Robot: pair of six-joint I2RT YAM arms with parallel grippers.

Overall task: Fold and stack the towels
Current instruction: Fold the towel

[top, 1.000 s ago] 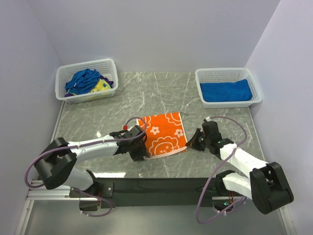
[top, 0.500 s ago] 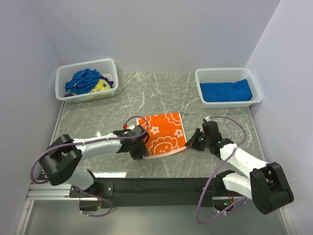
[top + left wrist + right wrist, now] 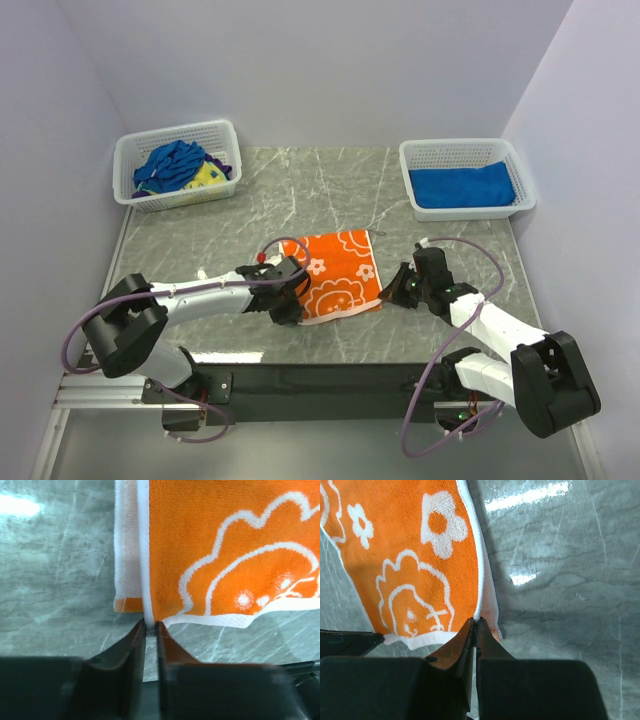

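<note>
Flat at centre of the top view: orange towel (image 3: 338,275) with white flowers. Pinched at its lower-left corner by the left gripper (image 3: 150,626) — jaws clamped on the white hem. Nipped at its lower-right edge by the right gripper (image 3: 476,622), jaws closed tight. Upper left, in a white basket (image 3: 125,150): crumpled blue towel (image 3: 172,163) and yellow towel (image 3: 207,176). Upper right — folded blue towel (image 3: 462,186) in a second basket (image 3: 455,145).

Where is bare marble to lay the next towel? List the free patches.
Free: the marble between the left basket and right basket, beyond the orange towel. Crowded: the near edge, where the left fingers and right fingers pinch that towel's corners.
</note>
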